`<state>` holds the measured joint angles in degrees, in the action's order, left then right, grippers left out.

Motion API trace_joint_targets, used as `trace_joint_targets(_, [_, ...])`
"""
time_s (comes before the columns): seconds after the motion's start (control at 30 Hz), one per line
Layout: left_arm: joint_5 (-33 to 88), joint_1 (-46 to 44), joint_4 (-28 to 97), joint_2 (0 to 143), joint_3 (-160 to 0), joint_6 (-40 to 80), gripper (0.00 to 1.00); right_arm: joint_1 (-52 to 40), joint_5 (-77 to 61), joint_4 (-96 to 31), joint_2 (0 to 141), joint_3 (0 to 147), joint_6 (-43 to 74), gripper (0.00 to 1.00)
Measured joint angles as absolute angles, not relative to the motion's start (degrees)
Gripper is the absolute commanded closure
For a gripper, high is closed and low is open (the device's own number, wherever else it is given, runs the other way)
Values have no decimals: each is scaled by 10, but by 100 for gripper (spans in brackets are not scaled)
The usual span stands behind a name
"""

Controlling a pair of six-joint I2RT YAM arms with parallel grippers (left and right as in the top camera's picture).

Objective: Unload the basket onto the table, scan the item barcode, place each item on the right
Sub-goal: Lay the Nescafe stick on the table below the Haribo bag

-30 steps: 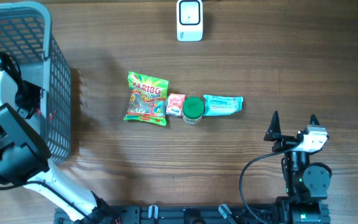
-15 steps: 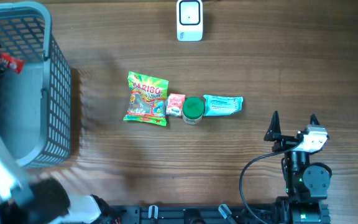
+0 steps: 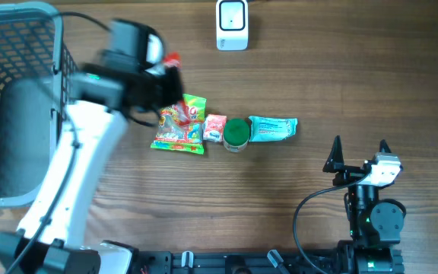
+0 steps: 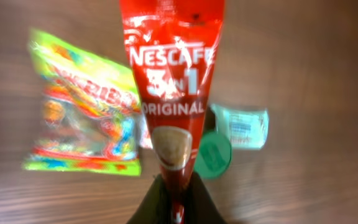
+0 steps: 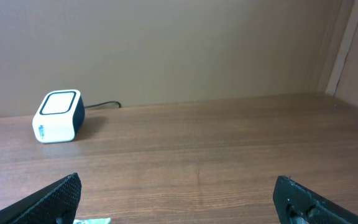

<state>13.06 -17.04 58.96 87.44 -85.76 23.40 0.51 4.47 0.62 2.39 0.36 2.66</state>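
Overhead view shows your left gripper [image 3: 162, 76] up over the table [image 3: 356, 76], jaws pinched together on the bottom end of a red Nescafé sachet [image 3: 172, 59]. The left wrist view confirms the clamp: the sachet stands straight up from the fingers, with its printed front facing that camera. I can't see a barcode on that face, so it is probably on the far side or hidden, but I can't tell which.

So the pick-up part looks done. What's next is setting the sachet down on the table. The scanner [image 3: 232, 24] sits at the table's 12 o'clock edge, roughly toward 2 o'clock from the sachet and clearly apart from it. You'd need to lower the sachet to the table by the other items and let go.

Four more items lie in a row at mid-table, just toward 5 o'clock of the sachet: a Haribo bag [image 3: 179, 122], a pink packet [image 3: 214, 127], a green-lidded jar [image 3: 236, 134] and a teal packet [image 3: 272, 128]. None of them is in a gripper. The basket [image 3: 59, 114] is at 9 o'clock.

Your right gripper [image 3: 360, 152] is parked near 4 o'clock, jaws wide apart and empty.
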Motion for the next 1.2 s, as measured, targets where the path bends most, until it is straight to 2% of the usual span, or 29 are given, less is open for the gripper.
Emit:
trace_joint_targets(0.1, [116,-246,534,876,-769,243,96,5,45,6,24,4,27,0])
trace_joint_targets(0.2, [83,-300,523,876,-705,307,96,5,45,6,24,4,27,0])
trace_joint_targets(0.3, [53,-322,499,876,-643,414,96,5,45,6,24,4,27,0])
trace_joint_targets(0.57, [32,-353,310,876,-450,722,96,5,45,6,24,4,27,0])
trace_joint_targets(0.6, [32,-353,303,876,-441,741,92,5,45,6,24,4,27,0])
trace_joint_targets(0.63, [31,-353,296,876,-433,762,73,5,45,6,24,4,27,0])
trace_joint_targets(0.67, [30,-353,291,876,-428,774,64,5,45,6,24,4,27,0])
trace_joint_targets(0.7, [31,-353,284,876,-426,782,44,5,45,6,24,4,27,0])
trace_joint_targets(0.73, [35,-353,262,876,-425,782,0,5,45,6,24,4,27,0])
trace_joint_targets(0.83, [57,-353,214,875,-429,726,0,5,45,6,24,4,27,0])
trace_joint_targets(0.97, [41,-353,231,859,-457,649,0,5,45,6,24,4,27,0])
trace_joint_targets(1.1, [-52,-354,244,799,-534,549,0,5,45,6,24,4,27,1])
trace_joint_targets(1.2, [-162,-354,229,754,-630,429,0,5,45,6,24,4,27,0])
